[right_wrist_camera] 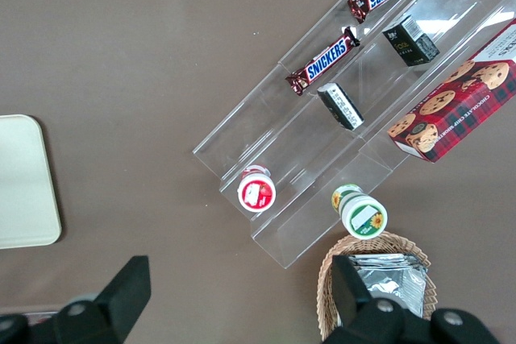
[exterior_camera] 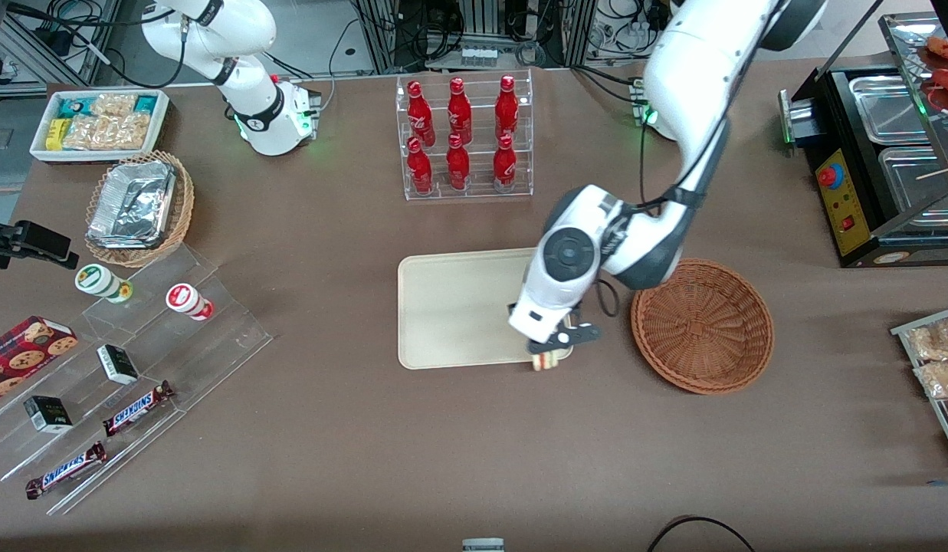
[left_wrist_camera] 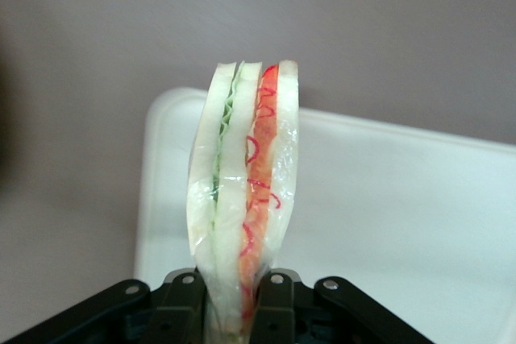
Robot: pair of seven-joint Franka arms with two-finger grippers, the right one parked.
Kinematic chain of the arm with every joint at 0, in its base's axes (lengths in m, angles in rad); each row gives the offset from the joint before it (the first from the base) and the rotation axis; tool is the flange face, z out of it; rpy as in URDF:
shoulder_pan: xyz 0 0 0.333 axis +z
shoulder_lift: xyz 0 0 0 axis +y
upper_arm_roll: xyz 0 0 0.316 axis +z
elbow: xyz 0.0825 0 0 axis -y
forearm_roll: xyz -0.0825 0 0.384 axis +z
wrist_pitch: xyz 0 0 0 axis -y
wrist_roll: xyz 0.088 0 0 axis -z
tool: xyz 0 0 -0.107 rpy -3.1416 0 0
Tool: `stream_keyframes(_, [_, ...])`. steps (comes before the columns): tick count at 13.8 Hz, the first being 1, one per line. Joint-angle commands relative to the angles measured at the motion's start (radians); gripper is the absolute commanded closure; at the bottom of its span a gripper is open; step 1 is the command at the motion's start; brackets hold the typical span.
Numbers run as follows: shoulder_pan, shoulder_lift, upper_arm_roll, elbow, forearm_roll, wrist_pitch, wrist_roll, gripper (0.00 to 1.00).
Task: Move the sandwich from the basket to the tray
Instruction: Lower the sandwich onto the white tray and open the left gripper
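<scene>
The sandwich [left_wrist_camera: 242,191] looks light and soft: pale bread w/ a red and green filling stripe, wrapped in clear film (likely a bit slippery, and it squashes if pinched hard). The sensible hold is across the flat bread faces near one end, and that is how the gripper [exterior_camera: 554,346] has it. In the wrist view the two black fingers [left_wrist_camera: 181,304] are clamped on the bread faces at one end, and the rest of the wedge sticks out past the fingertips, edge-on.

In the front view the sandwich shows as a small striped block just under the gripper, at the tray [exterior_camera: 451,307] corner nearest the front camera and nearest the basket [exterior_camera: 702,326]; it looks to straddle the rim rather than sit well inside. Whether it touches the tray can't be told. The basket is empty, just beside the tray toward the working arm's end.

Judgement: needs shifting inward over the tray before letting go.
</scene>
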Motion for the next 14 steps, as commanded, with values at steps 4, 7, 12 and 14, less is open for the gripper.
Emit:
stream_keyframes(4, [-0.14, 0.14, 0.017, 0.16, 0.026, -0.011, -0.156, 1.0])
stream_keyframes(7, [-0.153, 0.157, 0.017, 0.176, 0.025, -0.016, -0.17, 1.0])
stream_keyframes(12, [-0.162, 0.171, 0.018, 0.173, 0.025, -0.013, -0.176, 1.0])
stream_keyframes(14, [-0.163, 0.183, 0.021, 0.171, 0.026, -0.013, -0.186, 1.0])
